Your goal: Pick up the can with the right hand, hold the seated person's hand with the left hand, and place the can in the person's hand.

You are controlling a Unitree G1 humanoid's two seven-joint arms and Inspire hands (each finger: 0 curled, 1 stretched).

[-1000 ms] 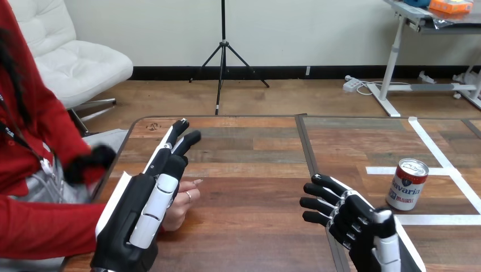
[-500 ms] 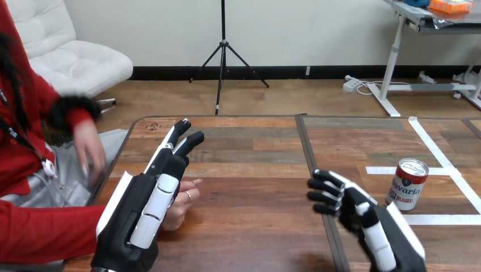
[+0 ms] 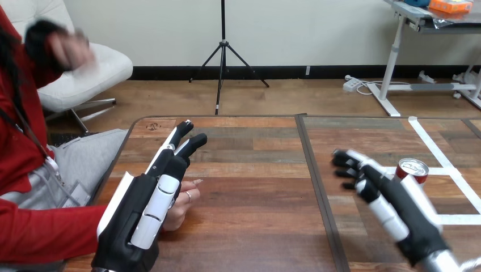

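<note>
While the robot's left hand reaches up from the lower left of the frame, its fingers are straight and a little spread, pointing toward the upper middle of the wooden table. It does not grip anything. The person's hand lies on the table just to the right of this hand, at the left centre of the frame, and it is partly hidden behind the robot's palm. The robot fingers are not curled round it. I cannot tell if the two hands touch or are just side by side.

The person's other hand is raised in the upper left corner of the frame, away from the table, and it is blurred.

On the lower right, the right hand comes up from the bottom edge with its thumb side toward the camera. Its fingers are spread wide and a little bent, pointing to the upper left, and they hold nothing.

The can stands upright on the table in the right part of the frame, directly behind the right hand, which covers its lower part. The silver top and a strip of red side are visible. I cannot tell if the hand touches the can. White tape lines cross the table around the can.
</note>
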